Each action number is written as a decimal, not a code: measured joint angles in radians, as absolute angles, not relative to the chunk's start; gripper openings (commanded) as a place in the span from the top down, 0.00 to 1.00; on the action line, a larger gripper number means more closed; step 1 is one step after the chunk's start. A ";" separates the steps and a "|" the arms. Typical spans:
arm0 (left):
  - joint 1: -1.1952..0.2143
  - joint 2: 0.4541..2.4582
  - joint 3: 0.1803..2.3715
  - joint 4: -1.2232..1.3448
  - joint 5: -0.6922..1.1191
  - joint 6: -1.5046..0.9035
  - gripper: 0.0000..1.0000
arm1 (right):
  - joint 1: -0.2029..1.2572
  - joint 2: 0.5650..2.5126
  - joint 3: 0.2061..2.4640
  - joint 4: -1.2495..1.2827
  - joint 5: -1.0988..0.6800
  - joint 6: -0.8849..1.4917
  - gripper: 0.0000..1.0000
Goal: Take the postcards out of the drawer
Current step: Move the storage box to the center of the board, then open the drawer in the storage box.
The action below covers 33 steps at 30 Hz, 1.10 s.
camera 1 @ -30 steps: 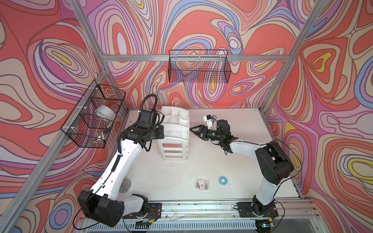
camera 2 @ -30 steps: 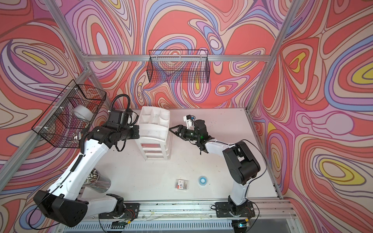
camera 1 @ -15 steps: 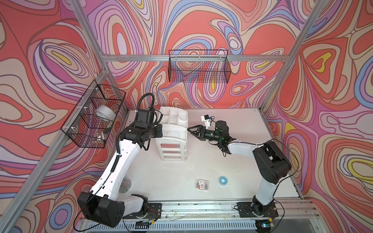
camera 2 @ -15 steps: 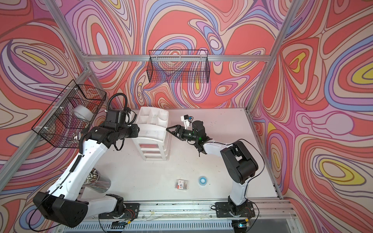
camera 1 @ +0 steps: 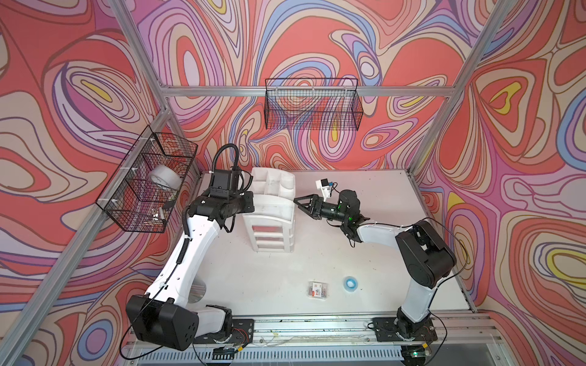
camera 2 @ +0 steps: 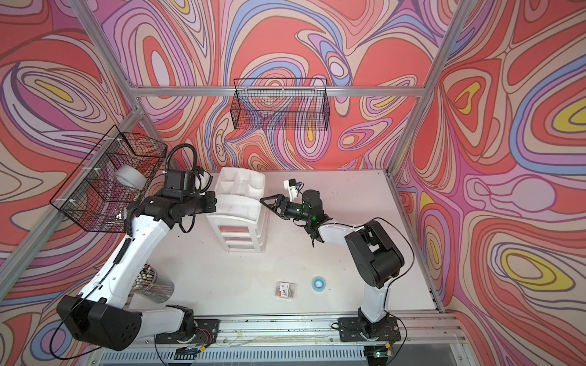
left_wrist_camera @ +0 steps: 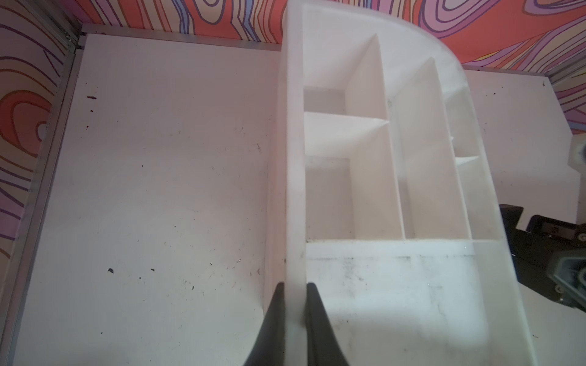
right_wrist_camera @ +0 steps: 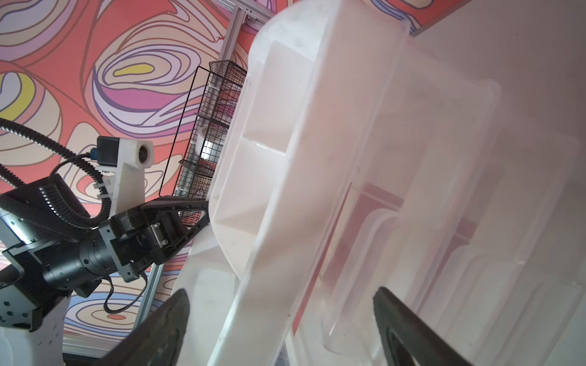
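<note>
On the bench (camera 1: 380,247), drawer unit (camera 1: 273,207): a white plastic tower standing upright toward the back wall in both top views. We see stacked drawers on its front and an open tray of compartments on top.
Postcards (camera 1: 271,228): inside the top drawer (camera 2: 234,228), which is shut. We see them only as a red patch behind its translucent front, and the right wrist view shows the same red through the clear plastic. We cannot read any lettering.
Left hand (left_wrist_camera: 295,312): clenched on the drawer unit's left wall. In the left wrist view its two dark fingers (left_wrist_camera: 275,323) press opposite faces of the white rim.
Right hand (camera 1: 300,204): released, its jaws spread wide beside the unit's right side, level with the top tray. In the right wrist view the unit's near edge lies between the fingers (right_wrist_camera: 158,323); we cannot tell whether either one touches it.
Clear packet (camera 1: 317,289): small, with a red label, lying flat near the bench front, well apart from the unit.
Blue ring (camera 1: 350,283): near the packet, not touching it.
Metal cup (camera 2: 157,285): holds pale sticks and is partly hidden by the left arm.
Side basket (camera 1: 126,202): black wire, on the left wall, holding a white tape roll (camera 1: 165,180).
Back basket (camera 1: 312,109): black wire, hung on the back wall above the unit.
</note>
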State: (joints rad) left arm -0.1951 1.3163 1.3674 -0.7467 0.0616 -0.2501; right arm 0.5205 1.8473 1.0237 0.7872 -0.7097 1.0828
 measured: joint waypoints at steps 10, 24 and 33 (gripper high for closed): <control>-0.194 1.317 1.365 -0.738 0.071 -0.258 1.00 | 0.553 1.902 1.032 0.836 -0.719 1.133 0.06; -0.189 1.307 1.340 -0.705 0.070 -0.259 1.00 | 0.557 1.975 1.037 1.007 -0.719 1.236 0.08; -0.188 1.305 1.337 -0.701 0.058 -0.258 1.00 | 0.556 2.020 1.037 1.171 -0.702 1.323 0.10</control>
State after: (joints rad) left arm -0.1879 1.3048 1.3369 -0.7006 0.0578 -0.2584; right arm 0.5556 2.0205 1.0370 1.1706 -0.7021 1.3228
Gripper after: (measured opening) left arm 0.117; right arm 0.908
